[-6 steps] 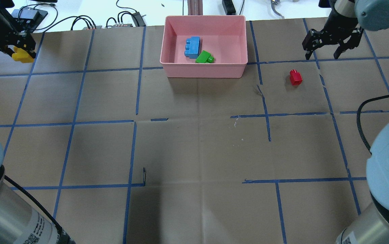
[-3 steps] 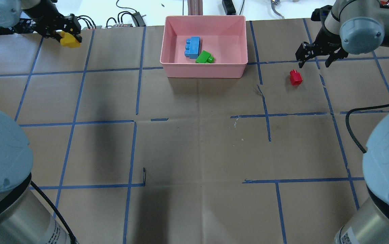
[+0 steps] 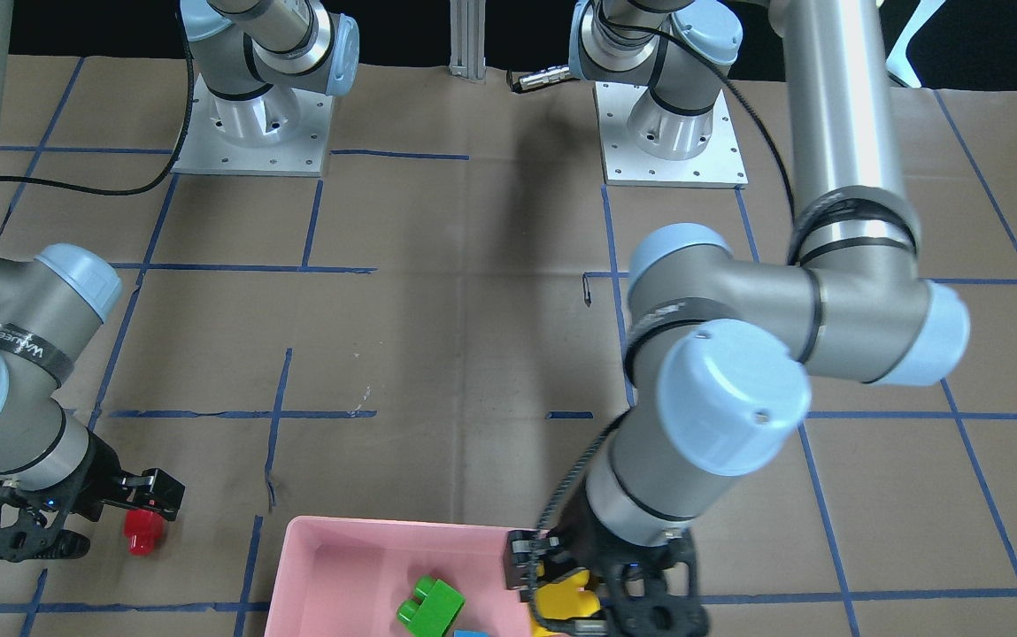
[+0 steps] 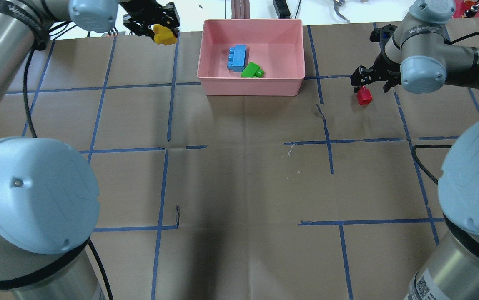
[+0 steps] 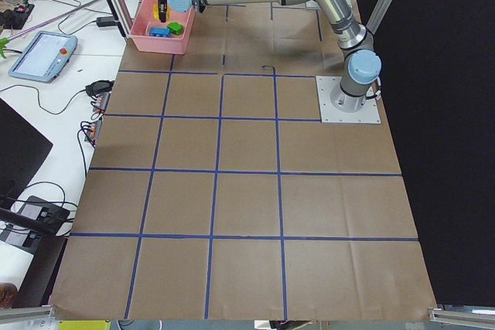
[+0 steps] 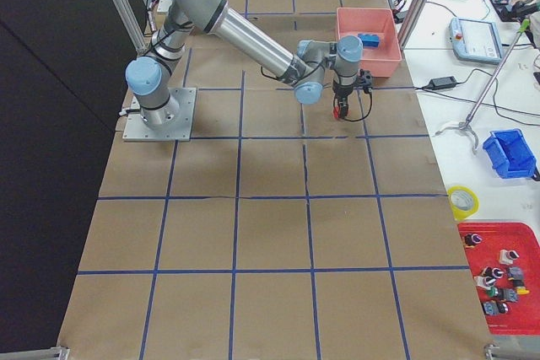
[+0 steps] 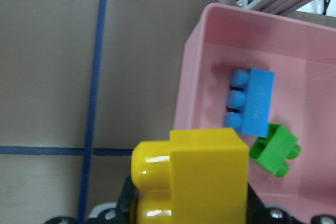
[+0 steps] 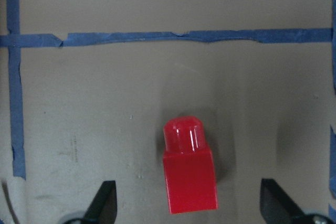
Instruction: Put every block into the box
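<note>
The pink box (image 4: 252, 88) stands at the table's far middle, with the blue brick (image 4: 236, 58) and the green brick (image 4: 252, 70) inside. My left gripper (image 4: 159, 30) is shut on the yellow brick (image 4: 164, 36) and holds it in the air just left of the box. In the left wrist view the yellow brick (image 7: 195, 174) is beside the box's rim (image 7: 190, 82). The red brick (image 4: 364, 96) stands on the paper right of the box. My right gripper (image 4: 370, 83) is open above it. In the right wrist view the fingers (image 8: 103, 203) straddle the red brick (image 8: 188, 174) without touching it.
Cables and a power strip (image 4: 158, 20) lie beyond the table's far edge. Blue tape lines (image 4: 327, 137) cross the brown paper. Both arm bases (image 3: 251, 124) are bolted at the near side. The left arm's elbow (image 3: 729, 398) hangs over the table's left side.
My left gripper has carried the yellow brick to the right, up to the box's left side. My right gripper has moved left and down over the red brick.
</note>
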### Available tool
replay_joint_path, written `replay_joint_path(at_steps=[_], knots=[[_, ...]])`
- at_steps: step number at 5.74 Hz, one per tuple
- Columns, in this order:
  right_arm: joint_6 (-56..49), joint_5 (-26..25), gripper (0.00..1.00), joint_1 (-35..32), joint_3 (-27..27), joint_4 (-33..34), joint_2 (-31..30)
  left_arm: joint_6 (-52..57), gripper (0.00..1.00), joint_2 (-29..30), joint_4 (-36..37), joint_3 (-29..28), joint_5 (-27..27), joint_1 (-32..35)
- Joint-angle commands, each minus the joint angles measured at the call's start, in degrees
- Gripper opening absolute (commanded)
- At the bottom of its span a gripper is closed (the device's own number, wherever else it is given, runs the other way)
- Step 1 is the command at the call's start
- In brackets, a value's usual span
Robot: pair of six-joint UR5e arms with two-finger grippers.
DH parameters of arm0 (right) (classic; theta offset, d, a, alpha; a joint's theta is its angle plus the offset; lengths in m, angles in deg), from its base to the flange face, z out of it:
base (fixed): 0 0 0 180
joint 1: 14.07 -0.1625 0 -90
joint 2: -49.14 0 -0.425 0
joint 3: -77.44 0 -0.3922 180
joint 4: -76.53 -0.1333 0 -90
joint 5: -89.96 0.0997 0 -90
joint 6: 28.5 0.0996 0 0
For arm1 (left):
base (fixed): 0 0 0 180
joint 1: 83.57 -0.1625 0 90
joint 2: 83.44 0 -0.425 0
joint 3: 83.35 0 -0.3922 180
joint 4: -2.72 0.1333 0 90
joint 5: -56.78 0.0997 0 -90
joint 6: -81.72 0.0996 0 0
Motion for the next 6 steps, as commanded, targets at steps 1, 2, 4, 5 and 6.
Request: replay_joint_path(at_steps=[1,2,4,5,6], knots=[[-0.05,-0.31,0.94,0.00,1.57,0.45,0.44,-4.11,0.22,6.40,9.07,-0.24,2.13,2.72],[-0.05,-0.31,0.87,0.00,1.41,0.45,0.36,-4.12,0.22,8.70,11.29,-0.32,5.89,3.77],[0.04,-0.31,0.59,0.00,0.89,0.28,0.27,-3.85,0.72,9.86,18.20,-0.32,7.06,3.79],[0.21,-0.23,0.41,0.00,0.88,0.19,0.27,-3.51,0.96,9.60,18.34,-0.50,7.77,3.79],[0.30,-0.14,0.19,0.08,0.88,-0.59,0.09,-3.33,0.99,8.03,16.08,-0.67,7.69,3.44]])
